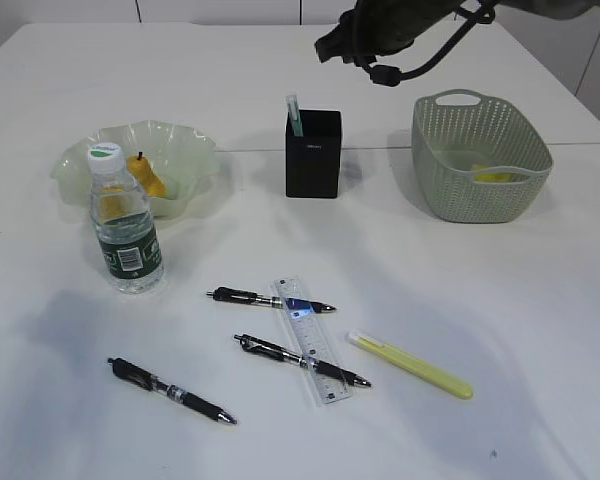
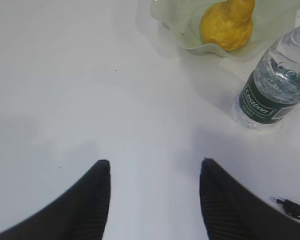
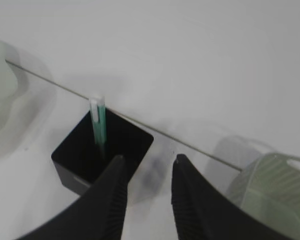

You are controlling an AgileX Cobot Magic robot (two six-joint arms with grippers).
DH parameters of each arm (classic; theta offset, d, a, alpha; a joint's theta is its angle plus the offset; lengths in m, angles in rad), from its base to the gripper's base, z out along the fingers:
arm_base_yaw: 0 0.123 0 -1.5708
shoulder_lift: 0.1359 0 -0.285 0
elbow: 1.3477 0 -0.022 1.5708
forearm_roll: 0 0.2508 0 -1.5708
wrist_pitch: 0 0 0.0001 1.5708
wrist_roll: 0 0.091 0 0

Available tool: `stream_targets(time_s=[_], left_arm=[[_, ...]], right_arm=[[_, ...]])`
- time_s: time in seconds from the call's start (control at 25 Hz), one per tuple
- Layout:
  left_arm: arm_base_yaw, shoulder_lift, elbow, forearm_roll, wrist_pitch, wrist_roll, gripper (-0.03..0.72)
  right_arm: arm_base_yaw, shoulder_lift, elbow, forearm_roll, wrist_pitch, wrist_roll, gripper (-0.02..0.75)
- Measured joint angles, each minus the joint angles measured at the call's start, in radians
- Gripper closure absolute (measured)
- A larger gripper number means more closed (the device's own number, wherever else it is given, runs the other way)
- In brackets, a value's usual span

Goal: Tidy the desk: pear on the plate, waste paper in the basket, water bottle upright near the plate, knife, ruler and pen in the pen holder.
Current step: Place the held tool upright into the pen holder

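Exterior camera is looking down at a slant across the desk (image 1: pixel 460 290) from the front. Left wrist camera is hovering close, catching plate (image 2: pixel 190 40) and water bottle (image 2: pixel 277 90), shared with exterior. Right wrist is looking down on pen holder (image 3: pixel 97 155) and basket (image 3: pixel 270 190), also shared.

The right arm (image 1: pixel 380 30) shows as a dark, blurred bulk with a thick black cable looping beneath it. Both the left tool (image 2: pixel 155 170) and the right tool (image 3: pixel 147 165) have matte black, tapering fingers, seemingly finely ribbed on their inner faces.
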Motion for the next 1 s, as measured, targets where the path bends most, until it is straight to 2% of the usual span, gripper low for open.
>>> stream_targets(time_s=[0.24,0.44,0.72,1.0], left_arm=[[0.000,0.000,0.000,-0.011,0.000,0.000,0.286],[0.000,0.000,0.000,-0.013,0.002,0.000,0.286],[0.000,0.000,0.000,-0.016,0.010,0.000,0.286],[0.000,0.000,0.000,-0.016,0.044,0.000,0.286]], right_arm=[[0.000,-0.045,0.000,-0.001,0.198,-0.031,0.505],[0.000,-0.101,0.000,-0.001,0.293,-0.087,0.505],[0.000,-0.172,-0.002,0.093,0.424,-0.234,0.505],[0.000,-0.184,-0.002,0.152,0.578,-0.257,0.505]])
